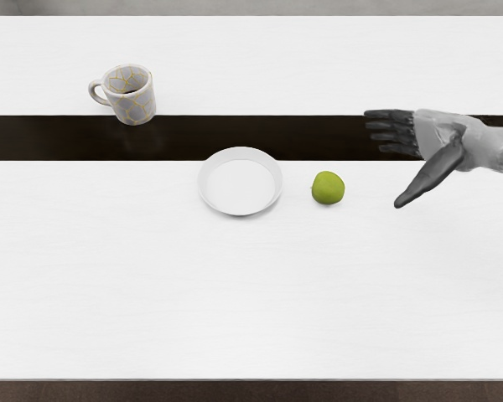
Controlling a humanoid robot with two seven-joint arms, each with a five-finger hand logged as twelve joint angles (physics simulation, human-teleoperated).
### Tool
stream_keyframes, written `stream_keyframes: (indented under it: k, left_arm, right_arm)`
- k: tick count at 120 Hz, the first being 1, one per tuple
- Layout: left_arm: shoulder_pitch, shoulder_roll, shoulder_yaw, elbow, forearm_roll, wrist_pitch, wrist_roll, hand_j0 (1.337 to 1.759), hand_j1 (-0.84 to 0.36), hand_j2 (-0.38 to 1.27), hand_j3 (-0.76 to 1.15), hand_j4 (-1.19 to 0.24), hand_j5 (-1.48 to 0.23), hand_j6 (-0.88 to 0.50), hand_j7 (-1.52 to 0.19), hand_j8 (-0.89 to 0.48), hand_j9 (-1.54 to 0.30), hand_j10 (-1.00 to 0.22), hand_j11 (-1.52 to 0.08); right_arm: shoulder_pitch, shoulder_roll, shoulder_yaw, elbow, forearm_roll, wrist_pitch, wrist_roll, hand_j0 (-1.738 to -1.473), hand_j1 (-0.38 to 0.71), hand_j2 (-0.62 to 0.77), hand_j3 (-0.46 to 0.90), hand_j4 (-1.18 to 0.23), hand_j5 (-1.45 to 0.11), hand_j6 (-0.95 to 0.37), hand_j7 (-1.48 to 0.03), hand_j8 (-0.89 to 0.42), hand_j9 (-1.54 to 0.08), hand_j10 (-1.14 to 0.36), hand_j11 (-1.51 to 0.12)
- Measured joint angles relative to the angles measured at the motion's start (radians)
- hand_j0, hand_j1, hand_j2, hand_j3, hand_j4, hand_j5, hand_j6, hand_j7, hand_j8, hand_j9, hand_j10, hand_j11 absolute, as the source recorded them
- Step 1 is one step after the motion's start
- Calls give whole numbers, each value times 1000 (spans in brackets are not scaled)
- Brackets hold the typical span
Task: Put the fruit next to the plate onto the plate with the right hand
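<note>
Right hand (421, 144) spread and empty, fingers (384, 130) aimed left, apart from the green fruit (328, 188) beside the plate (239, 181).

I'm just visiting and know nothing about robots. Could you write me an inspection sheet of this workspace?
Surface: white table, dark band across it.
Job's things: green fruit lies right of the white plate, apart from it, not on it.
Clutter: patterned mug, upright, far left.
Hands: right hand open, right of the fruit, not touching it; left not in view.
Cables: nothing seen.
Surroundings: nothing seen beyond plain strips at the table's edges.
</note>
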Motion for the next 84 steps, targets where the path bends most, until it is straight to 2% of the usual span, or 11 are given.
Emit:
stream_keyframes:
  k: [9,17,27,39,56,68,84]
  left_arm:
    - [0,0,0,0,0,0,0,1658,339,2,0,-8,-11,-8,-11,-8,-11,-8,-11]
    - [0,0,0,0,0,0,0,1658,339,2,0,-8,-11,-8,-11,-8,-11,-8,-11]
    - [0,0,0,0,0,0,0,1658,339,2,0,-8,-11,-8,-11,-8,-11,-8,-11]
    - [0,0,0,0,0,0,0,1658,339,2,0,-8,-11,-8,-11,-8,-11,-8,-11]
    - [0,0,0,0,0,0,0,1658,339,2,0,-8,-11,-8,-11,-8,-11,-8,-11]
    - [0,0,0,0,0,0,0,1658,339,2,0,-8,-11,-8,-11,-8,-11,-8,-11]
    - [0,0,0,0,0,0,0,1658,339,2,0,-8,-11,-8,-11,-8,-11,-8,-11]
  right_arm:
    - [128,19,-188,18,-156,-133,0,-1658,-286,-9,0,-53,-69,-52,-69,-52,-69,-52,-69]
    - [210,48,-354,20,-303,-264,0,-1658,-290,-9,0,-50,-65,-50,-65,-50,-65,-50,-65]
    - [288,90,-517,-3,-451,-384,0,-1658,-293,-8,0,-48,-62,-49,-62,-48,-62,-48,-62]
    - [366,123,-699,-27,-562,-553,0,-1658,-290,-9,0,-51,-65,-52,-65,-51,-65,-51,-65]
    - [386,255,-850,-136,-622,-770,0,-1658,-294,-8,0,-48,-61,-49,-61,-49,-61,-48,-61]
    - [385,334,-884,-216,-632,-820,0,-1658,-297,-7,0,-47,-58,-48,-58,-47,-58,-46,-58]
    - [384,359,-896,-254,-632,-837,0,-1658,-243,-16,0,-91,-116,-93,-116,-92,-116,-91,-116]
